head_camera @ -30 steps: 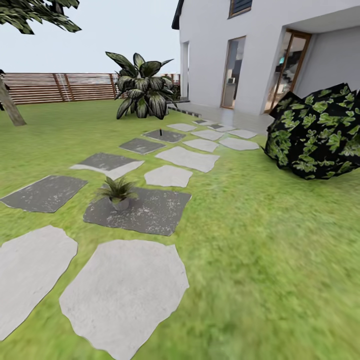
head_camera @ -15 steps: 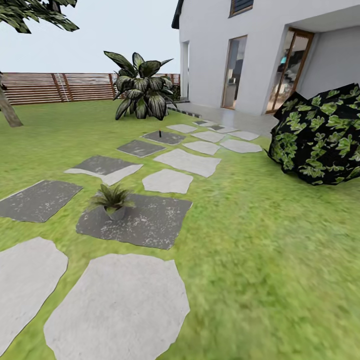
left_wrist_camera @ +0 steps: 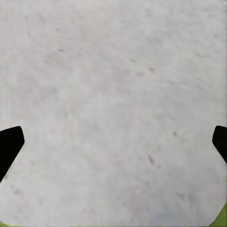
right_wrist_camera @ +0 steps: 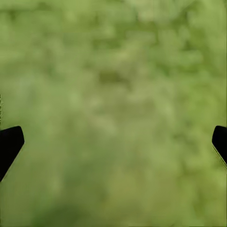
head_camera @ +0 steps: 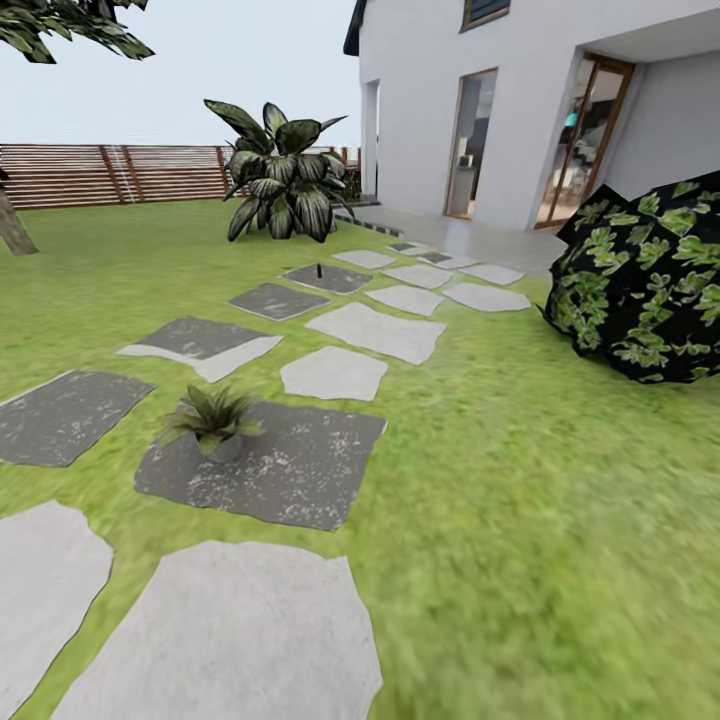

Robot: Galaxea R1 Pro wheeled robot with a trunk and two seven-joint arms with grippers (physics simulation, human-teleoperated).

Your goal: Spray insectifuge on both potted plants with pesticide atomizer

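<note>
Pesticide atomizer (head_camera: 319,269) stands far off; both grippers' jaws spread wide, holding nothing.

No readable text or signs

The lawn (head_camera: 520,500) ahead lies open and flat between the stepping stones (head_camera: 345,372) and the dark bush (head_camera: 645,285). One potted plant (head_camera: 210,420) stands on a dark slab (head_camera: 275,465), with a thin dark post (head_camera: 319,270) on a slab farther on. A big striped-leaf plant (head_camera: 282,180) and the house wall (head_camera: 420,100) close off the far end.
</note>
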